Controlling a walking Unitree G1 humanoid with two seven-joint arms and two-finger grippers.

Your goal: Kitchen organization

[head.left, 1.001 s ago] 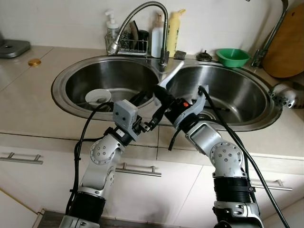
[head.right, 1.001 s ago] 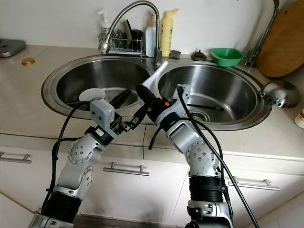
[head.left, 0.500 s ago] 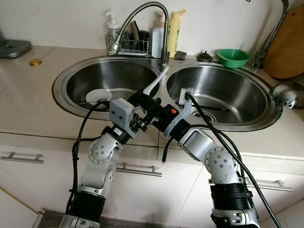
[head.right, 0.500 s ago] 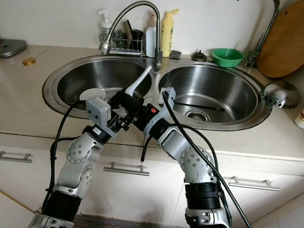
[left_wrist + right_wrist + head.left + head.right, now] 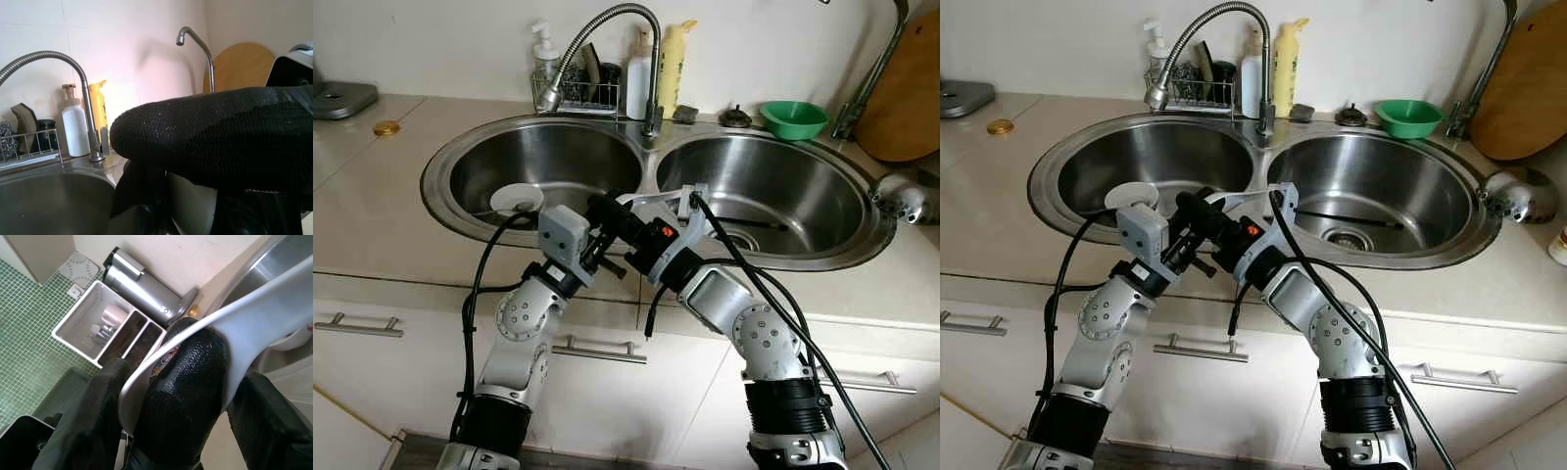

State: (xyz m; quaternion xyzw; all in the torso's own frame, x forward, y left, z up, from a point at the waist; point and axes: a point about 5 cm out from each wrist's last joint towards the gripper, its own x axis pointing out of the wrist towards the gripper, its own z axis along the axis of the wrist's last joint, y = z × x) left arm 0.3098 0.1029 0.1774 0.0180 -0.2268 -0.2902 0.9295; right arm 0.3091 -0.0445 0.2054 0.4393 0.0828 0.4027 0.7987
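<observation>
My right gripper (image 5: 607, 211) is shut on a white plastic spoon (image 5: 651, 199) in front of the double sink (image 5: 431, 181), above its front rim. The spoon lies roughly level, its handle pointing right across the divider. In the right wrist view the white spoon (image 5: 254, 318) runs between black textured fingers (image 5: 186, 396). My left gripper (image 5: 602, 255) sits directly beside and against the right one. In the left wrist view a black finger (image 5: 210, 132) crosses close to the lens, with a pale piece of the spoon (image 5: 190, 205) below it.
A small white dish (image 5: 516, 199) lies in the left basin. The faucet (image 5: 607, 20), a wire rack with bottles (image 5: 573, 93), a green bowl (image 5: 793, 117) and a wooden board (image 5: 906, 98) line the back. A compartment tray (image 5: 107, 328) stands on green floor tiles.
My right gripper has swung left toward the left gripper. The spoon has tipped from pointing up at the faucet to lying level, and the two grippers now overlap.
</observation>
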